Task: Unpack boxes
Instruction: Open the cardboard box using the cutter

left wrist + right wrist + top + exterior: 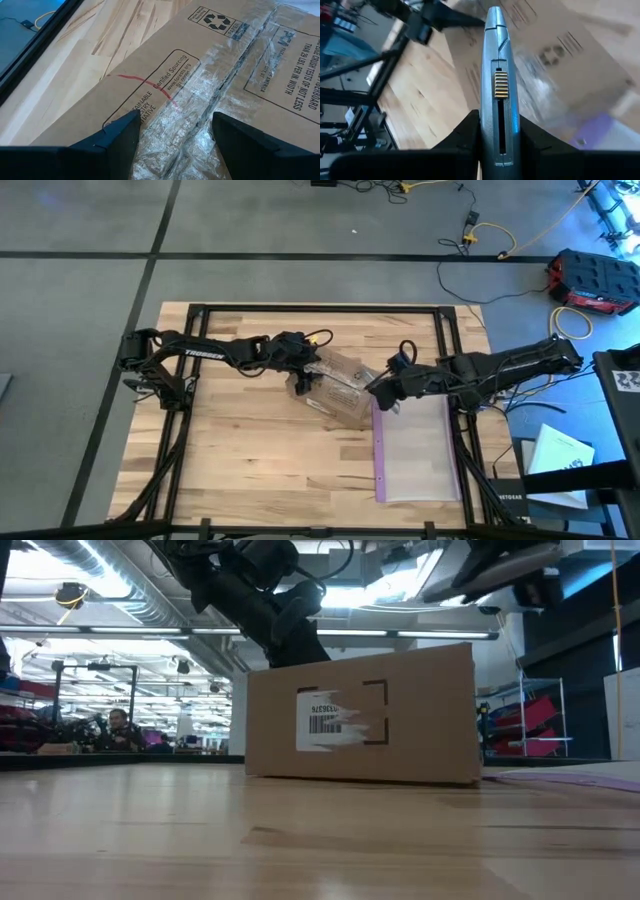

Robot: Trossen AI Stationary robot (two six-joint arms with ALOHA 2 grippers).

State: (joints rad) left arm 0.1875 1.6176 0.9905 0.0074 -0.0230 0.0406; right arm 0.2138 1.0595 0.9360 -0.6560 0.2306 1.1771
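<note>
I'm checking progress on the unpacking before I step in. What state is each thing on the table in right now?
box: closed, top seam taped over, lying on the table.
left gripper: open, fingers either side of the taped seam.
right gripper: shut on the grey box cutter.
grey box cutter: held, pointing toward the box.
clear plastic bag: lying flat beside the box.
</note>
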